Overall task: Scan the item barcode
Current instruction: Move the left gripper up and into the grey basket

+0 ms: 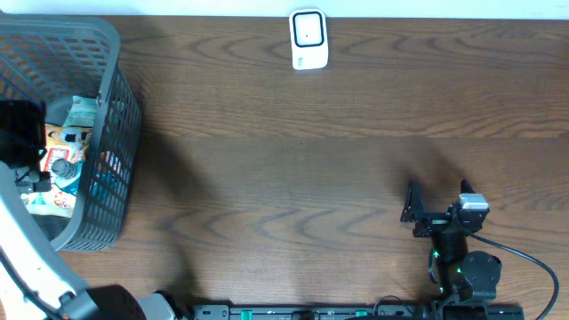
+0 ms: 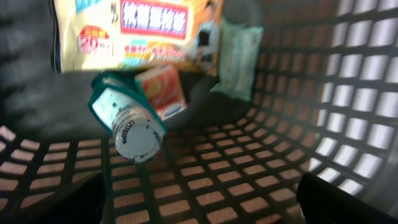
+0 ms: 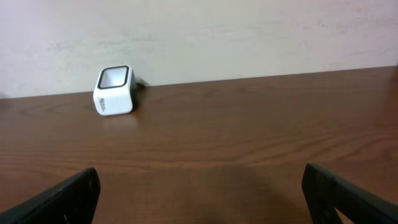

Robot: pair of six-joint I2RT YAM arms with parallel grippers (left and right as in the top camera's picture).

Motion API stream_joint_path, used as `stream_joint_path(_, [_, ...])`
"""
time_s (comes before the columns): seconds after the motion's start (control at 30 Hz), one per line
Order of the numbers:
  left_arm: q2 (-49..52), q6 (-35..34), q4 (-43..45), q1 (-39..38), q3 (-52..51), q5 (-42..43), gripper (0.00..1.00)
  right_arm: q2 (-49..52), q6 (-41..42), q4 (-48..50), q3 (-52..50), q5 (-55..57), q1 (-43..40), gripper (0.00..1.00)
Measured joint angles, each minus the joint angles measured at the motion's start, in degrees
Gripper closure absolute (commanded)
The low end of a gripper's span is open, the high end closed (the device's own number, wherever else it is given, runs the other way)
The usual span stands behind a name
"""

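Left gripper (image 2: 205, 205) is positioned inside grey plastic mesh basket (image 1: 116, 116), jaws wide apart, nothing clamped. White-capped teal bottle (image 2: 134, 134) is seen lying on the basket floor, touching small orange carton (image 2: 163, 90), near yellow printed packet (image 2: 143, 31). Right gripper (image 3: 199, 193) is spread empty over brown wooden table (image 1: 311, 178). White boxy scanner (image 1: 308, 40) is placed well apart, at the far edge.

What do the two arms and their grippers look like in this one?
The right arm is black, with a grey block at its wrist, small green lights and a black cable looping from its base. The left arm has a white link and a black wrist. The left gripper and right gripper have dark fingers.
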Motion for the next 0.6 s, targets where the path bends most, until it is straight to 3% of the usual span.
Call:
stream_joint_path(0.4, [2.93, -7.78, -8.41, 0.09, 0.00, 1.36, 0.02, 0.00, 0.00, 0.02, -0.02, 0.02, 0.00, 0.01])
stream_joint_path(0.6, [2.93, -13.33, -11.45, 0.11, 0.00, -4.02, 0.02, 0.00, 0.00, 0.00, 0.00, 0.02, 0.00, 0.01])
